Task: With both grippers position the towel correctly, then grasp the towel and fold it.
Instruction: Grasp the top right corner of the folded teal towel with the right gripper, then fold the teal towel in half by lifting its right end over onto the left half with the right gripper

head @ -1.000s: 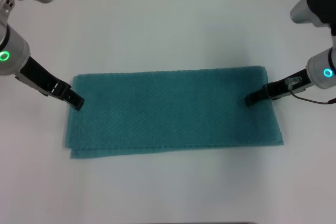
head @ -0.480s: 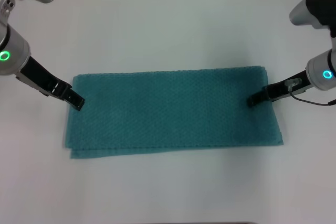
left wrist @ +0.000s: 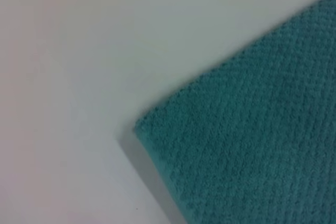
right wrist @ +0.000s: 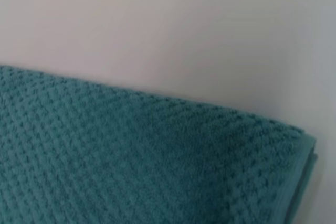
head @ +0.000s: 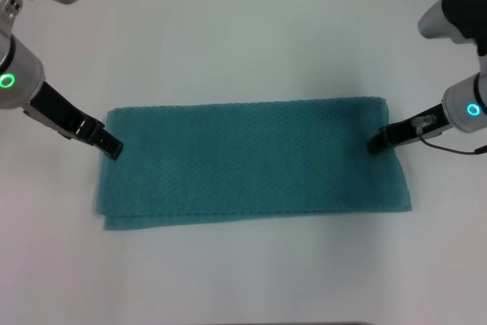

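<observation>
You have the towel lying flat on the white table, long side across, already in layers: a lower layer shows along the near edge and at the left end. By my reading, one fold is made and the cloth is roughly squared, with the next grasp and fold left to do.

The left gripper sits at the towel's left end, near its far corner, tip well above the edge. The right gripper rests over the right end. The left pincer is empty; you cannot tell from any view how far either pincer is open.

Nothing else lies on the table, so nothing obstructs the fold.
</observation>
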